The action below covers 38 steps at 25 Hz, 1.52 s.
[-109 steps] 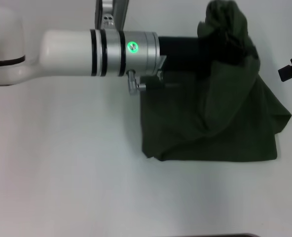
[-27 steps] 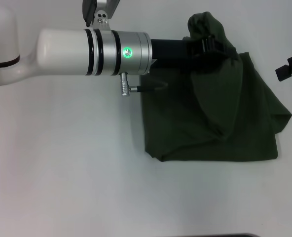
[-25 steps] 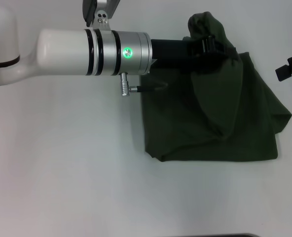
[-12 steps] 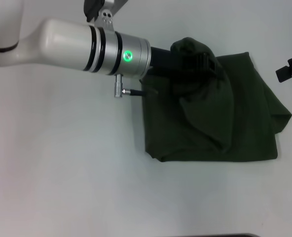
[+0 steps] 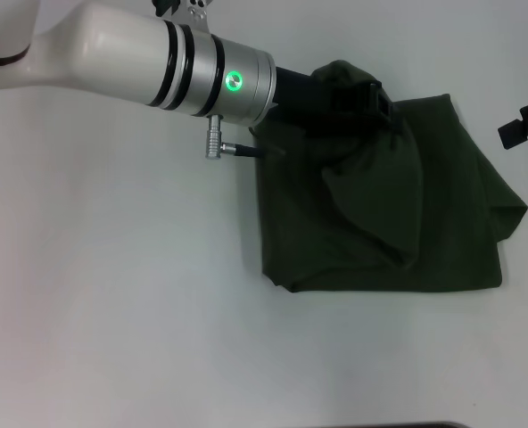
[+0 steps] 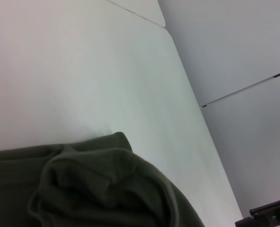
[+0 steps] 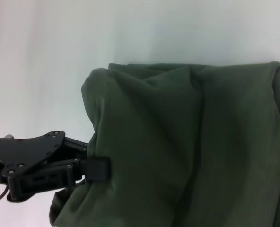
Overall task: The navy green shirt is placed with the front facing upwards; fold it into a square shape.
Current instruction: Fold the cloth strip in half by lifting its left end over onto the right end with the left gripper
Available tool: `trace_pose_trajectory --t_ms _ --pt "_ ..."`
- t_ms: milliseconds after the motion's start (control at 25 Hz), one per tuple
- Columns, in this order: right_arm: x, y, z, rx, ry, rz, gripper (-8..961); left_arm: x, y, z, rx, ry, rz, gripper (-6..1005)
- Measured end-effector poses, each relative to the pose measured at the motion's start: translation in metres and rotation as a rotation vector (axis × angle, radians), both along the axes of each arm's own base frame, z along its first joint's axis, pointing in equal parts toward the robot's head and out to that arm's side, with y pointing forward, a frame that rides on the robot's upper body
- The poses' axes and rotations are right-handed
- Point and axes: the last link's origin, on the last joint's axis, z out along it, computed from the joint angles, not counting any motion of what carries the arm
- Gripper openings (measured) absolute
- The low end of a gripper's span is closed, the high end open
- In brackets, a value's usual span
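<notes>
Shirt (image 5: 398, 223) lies half-folded on the desk (image 5: 112, 312), one bunched flap raised and pinched in the closed left claw (image 5: 364, 96). Advice: carry the flap low across the panel beneath, keep it taut, and release only once edges align. Right claw (image 5: 527, 129) sits parked just beyond the cloth, fingers indistinct. Desk is plain white; grey wall panels stand behind.

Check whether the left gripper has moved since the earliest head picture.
Yes. The left gripper, shut on a raised fold of the navy green shirt, has shifted toward the robot's left, away from the parked right gripper.
</notes>
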Motion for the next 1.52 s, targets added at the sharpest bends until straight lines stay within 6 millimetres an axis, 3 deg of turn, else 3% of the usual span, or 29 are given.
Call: trace_pose_trajectory --t_ms 560,1120,1520 --pt "-0.001 0.001 0.0 -0.005 -0.005 0.004 825 0.026 0.004 -0.009 0.001 -0.003 -0.047 70" --pt "0.01 -0.001 0.011 0.016 -0.098 -0.055 825 0.019 0.003 -0.018 0.016 -0.001 0.005 74" --pt "0.009 0.003 0.012 0.028 -0.125 -0.062 825 0.03 -0.001 -0.022 -0.007 -0.036 0.014 77"
